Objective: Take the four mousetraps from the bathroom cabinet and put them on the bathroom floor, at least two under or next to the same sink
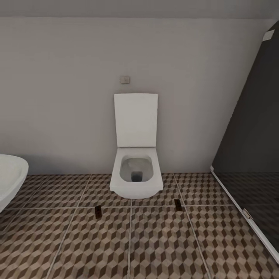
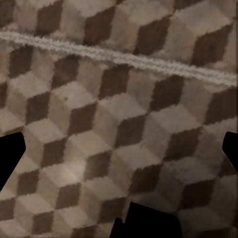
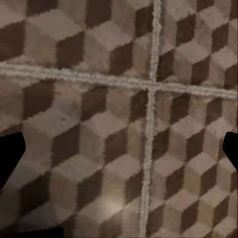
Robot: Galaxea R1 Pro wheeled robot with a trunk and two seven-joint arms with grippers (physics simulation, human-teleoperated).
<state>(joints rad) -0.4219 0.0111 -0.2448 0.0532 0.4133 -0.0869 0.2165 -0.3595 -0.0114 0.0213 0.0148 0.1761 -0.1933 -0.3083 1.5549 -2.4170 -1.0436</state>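
Observation:
Two mousetraps lie flat on the bathroom floor (image 1: 155, 244) in front of the toilet, one (image 1: 98, 211) to its left and one (image 1: 178, 204) to its right, each a small dark board on a grout line. The cabinet is out of view, and the sink shows at the left edge. In the left wrist view my left gripper (image 2: 119, 153) hangs open over bare cube-pattern tile (image 2: 99, 99), its dark fingertips (image 2: 10, 158) far apart with nothing between them. In the right wrist view my right gripper (image 3: 119, 153) is open over a crossing of grout lines (image 3: 151, 87), also holding nothing.
A white square-edged toilet (image 1: 135, 170) with its lid up stands against the grey back wall. The rounded rim of a white sink (image 1: 9, 174) juts in at the left. A dark glass panel (image 1: 252, 155) with a white frame closes off the right side.

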